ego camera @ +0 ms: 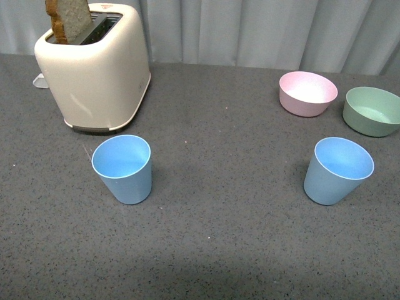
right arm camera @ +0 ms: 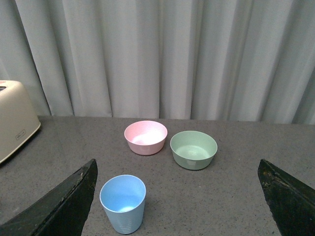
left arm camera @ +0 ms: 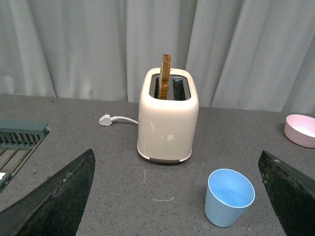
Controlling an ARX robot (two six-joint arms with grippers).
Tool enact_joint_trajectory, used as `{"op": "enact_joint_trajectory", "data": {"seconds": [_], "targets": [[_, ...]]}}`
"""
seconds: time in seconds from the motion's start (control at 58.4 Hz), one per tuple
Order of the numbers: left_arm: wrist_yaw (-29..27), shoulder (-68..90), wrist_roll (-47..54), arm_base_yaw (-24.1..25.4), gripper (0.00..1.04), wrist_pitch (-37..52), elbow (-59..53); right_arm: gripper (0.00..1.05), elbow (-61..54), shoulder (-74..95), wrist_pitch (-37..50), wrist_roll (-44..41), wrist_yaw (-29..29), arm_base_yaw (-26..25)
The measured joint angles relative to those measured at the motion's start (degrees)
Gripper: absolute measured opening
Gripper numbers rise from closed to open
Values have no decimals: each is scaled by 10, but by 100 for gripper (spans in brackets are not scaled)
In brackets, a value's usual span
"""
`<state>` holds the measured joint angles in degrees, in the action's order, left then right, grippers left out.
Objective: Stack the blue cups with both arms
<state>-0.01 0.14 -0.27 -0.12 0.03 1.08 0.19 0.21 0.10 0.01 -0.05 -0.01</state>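
A dark grey speckled tabletop (ego camera: pixel 225 237) carried a cream two-slot toaster (ego camera: pixel 94 75). One light blue tapered plastic cup (ego camera: pixel 123 169) stood upright just in front of the toaster, its twin cup (ego camera: pixel 337 170) well off to the toaster's right. A pink round bowl (ego camera: pixel 307 92) and a green round bowl (ego camera: pixel 372 110) sat farther right. A white plug (left arm camera: pixel 105 119) lay left of the toaster, and a grey-green slatted rack (left arm camera: pixel 17 142) farther left.
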Motion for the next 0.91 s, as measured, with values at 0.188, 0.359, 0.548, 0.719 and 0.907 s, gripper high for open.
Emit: {"op": "enact_joint_trajectory", "data": {"seconds": [0.188,0.359,0.548,0.719,0.907], "targets": [[0,0,0,0,98,0,0,95,0,0,0,0,0,0],[0,0,0,0,98,0,0,95,0,0,0,0,0,0],[0,0,0,0,98,0,0,95,0,0,0,0,0,0],[-1,0,0,0,98,0,0,95,0,0,0,0,0,0],[-223,173,-114,-41,98,-35,33,95,0,0,0,0,0,0]]}}
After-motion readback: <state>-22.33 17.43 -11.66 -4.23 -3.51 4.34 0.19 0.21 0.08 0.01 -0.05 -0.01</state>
